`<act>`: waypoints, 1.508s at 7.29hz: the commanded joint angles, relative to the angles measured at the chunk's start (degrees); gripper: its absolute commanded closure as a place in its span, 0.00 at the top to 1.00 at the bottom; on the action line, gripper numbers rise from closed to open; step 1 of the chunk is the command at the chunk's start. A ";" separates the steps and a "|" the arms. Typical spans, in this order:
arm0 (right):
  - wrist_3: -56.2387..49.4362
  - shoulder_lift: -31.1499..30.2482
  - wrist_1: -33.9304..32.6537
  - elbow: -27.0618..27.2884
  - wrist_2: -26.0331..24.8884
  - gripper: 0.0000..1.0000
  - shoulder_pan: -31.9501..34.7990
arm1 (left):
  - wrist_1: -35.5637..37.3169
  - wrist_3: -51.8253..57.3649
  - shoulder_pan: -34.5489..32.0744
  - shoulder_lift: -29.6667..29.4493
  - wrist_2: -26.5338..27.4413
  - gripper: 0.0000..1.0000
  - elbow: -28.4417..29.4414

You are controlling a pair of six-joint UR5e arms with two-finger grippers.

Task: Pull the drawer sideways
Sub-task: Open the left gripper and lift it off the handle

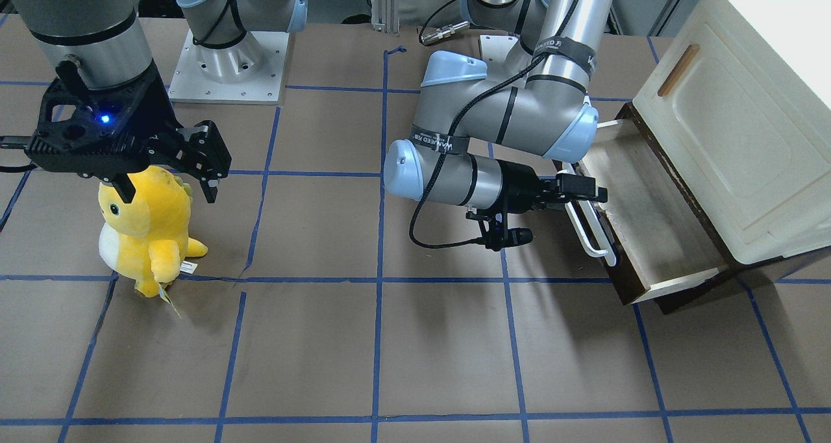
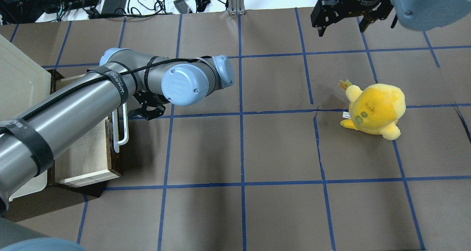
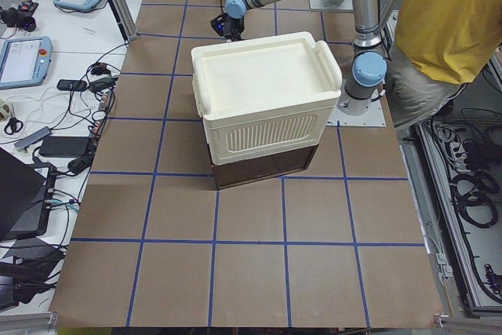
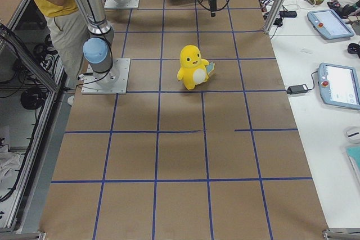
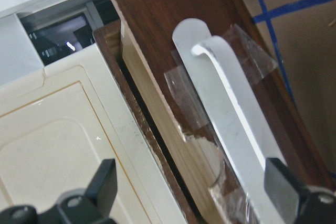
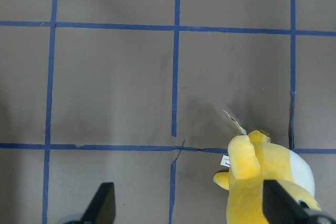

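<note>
Brown paper table [image 2: 279,214], blue-taped; left end effector [image 1: 587,189], right end effector [image 2: 340,29] both released.

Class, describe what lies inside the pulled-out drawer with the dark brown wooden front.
Only a bare pale floor shows inside the shallow dark-brown-fronted wooden drawer; nothing lies on the visible part. Its back part is hidden under the cream box-shaped cabinet.

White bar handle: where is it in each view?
Front-facing: handle right of centre.
Overhead: handle lower left.
Exterior left: hidden behind cream cabinet.
Exterior right: not in it.
Left wrist: handle centre, diagonal.
Right wrist: not in it.
Landmark: cream cabinet beside it.
</note>
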 commanded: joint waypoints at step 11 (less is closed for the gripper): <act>0.00 0.00 0.00 0.00 0.00 1.00 0.00 | 25.00 27.66 16.17 22.90 -60.18 1.00 2.35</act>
